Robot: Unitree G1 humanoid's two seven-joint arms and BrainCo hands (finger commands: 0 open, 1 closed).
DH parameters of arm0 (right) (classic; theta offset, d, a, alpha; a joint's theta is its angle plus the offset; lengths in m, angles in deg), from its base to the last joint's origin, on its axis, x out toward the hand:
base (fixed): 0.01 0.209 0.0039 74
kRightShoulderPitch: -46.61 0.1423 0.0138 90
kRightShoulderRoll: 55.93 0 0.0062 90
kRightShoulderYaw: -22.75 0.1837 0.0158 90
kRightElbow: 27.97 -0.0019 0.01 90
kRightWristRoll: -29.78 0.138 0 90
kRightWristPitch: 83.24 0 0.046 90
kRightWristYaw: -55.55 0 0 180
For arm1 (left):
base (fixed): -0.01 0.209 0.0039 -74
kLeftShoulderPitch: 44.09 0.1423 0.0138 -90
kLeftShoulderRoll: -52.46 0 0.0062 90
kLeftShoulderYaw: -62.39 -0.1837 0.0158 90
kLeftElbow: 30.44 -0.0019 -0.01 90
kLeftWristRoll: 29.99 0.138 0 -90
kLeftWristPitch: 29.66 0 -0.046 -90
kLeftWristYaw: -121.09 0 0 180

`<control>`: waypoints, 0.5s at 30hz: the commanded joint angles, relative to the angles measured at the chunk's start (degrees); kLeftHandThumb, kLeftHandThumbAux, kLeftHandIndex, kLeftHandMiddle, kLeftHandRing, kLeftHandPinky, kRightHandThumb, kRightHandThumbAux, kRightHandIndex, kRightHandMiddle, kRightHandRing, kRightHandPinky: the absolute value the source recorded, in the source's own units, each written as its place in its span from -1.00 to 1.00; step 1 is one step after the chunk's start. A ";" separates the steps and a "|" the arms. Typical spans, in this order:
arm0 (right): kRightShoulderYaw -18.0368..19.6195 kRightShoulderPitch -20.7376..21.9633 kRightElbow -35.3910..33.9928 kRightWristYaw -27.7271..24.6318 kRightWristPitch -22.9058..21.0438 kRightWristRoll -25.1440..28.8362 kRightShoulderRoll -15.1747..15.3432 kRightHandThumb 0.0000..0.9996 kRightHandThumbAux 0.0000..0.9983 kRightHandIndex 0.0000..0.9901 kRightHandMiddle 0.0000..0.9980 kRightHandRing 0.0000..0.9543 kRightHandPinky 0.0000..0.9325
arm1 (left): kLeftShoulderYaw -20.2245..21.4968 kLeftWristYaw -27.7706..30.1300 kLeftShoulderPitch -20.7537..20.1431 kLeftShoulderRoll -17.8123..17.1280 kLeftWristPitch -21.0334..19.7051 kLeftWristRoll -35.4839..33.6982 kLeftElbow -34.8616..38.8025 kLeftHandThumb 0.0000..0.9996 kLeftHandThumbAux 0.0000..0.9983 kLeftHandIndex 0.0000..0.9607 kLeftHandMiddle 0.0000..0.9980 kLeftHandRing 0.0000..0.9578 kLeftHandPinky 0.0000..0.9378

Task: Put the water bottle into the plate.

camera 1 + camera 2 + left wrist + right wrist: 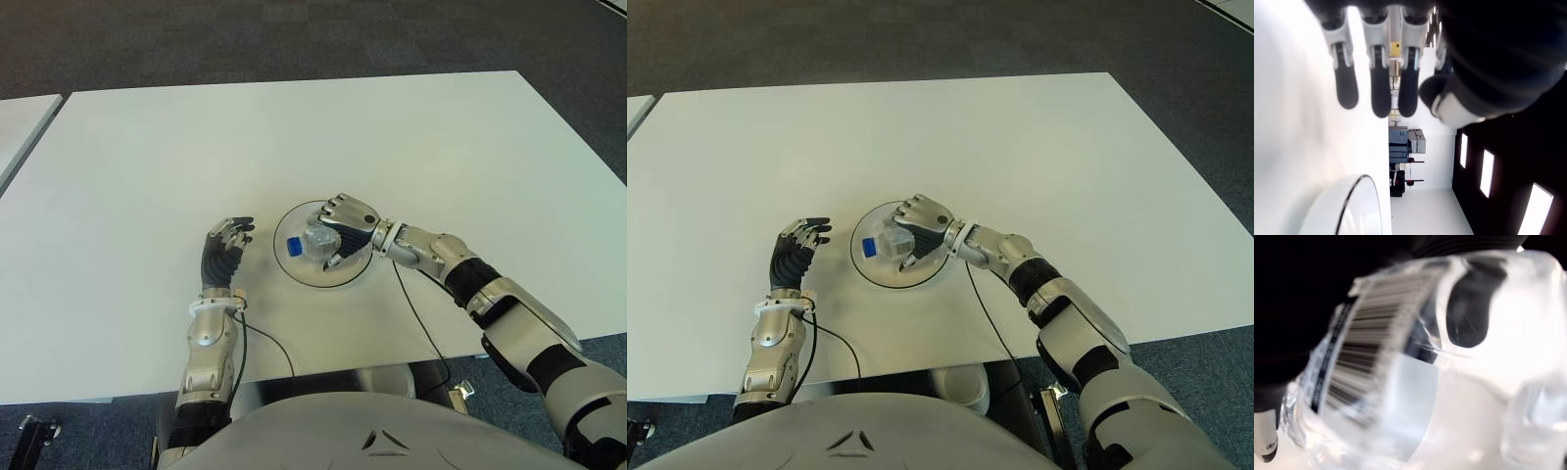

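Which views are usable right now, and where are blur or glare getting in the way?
Eye views: evenly lit, clear; right hand grips the bottle over the plate. Right wrist view: bottle fills it, too close, blurred, background blown out. Left wrist view: left hand backlit, table glaring white.

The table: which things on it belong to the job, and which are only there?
Belong to the job:
water bottle, blue cap toward the robot's left
plate under it
right hand, closed around the bottle over the plate

Only there:
left hand, left of the plate, holding nothing
table
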 commanded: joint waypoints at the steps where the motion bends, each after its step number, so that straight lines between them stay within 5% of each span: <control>1: -1.41 1.98 2.92 -3.71 1.45 -0.26 -0.55 0.69 0.37 -0.15 0.15 0.74 0.77 | -0.06 -0.08 -0.23 -0.03 0.13 0.25 -0.69 0.41 0.45 -0.14 -0.32 -0.28 -0.21; 10: -2.87 1.47 6.86 -5.22 1.71 -0.24 -2.29 0.69 0.37 -0.15 0.16 0.74 0.77 | -0.15 0.14 0.05 -0.15 0.73 0.27 -0.76 0.41 0.45 -0.14 -0.31 -0.28 -0.22; 12: -2.62 1.29 8.59 -6.88 2.95 1.54 -2.99 0.67 0.38 -0.18 0.08 0.46 0.48 | -0.12 0.19 0.16 -0.16 0.67 0.17 -0.67 0.41 0.45 -0.14 -0.31 -0.28 -0.22; 15: -2.30 1.31 9.38 -9.02 3.85 3.10 -3.31 0.26 0.43 -0.27 -0.19 -0.01 0.05 | -0.11 0.24 0.25 -0.10 0.64 0.04 -0.57 0.41 0.45 -0.14 -0.31 -0.28 -0.22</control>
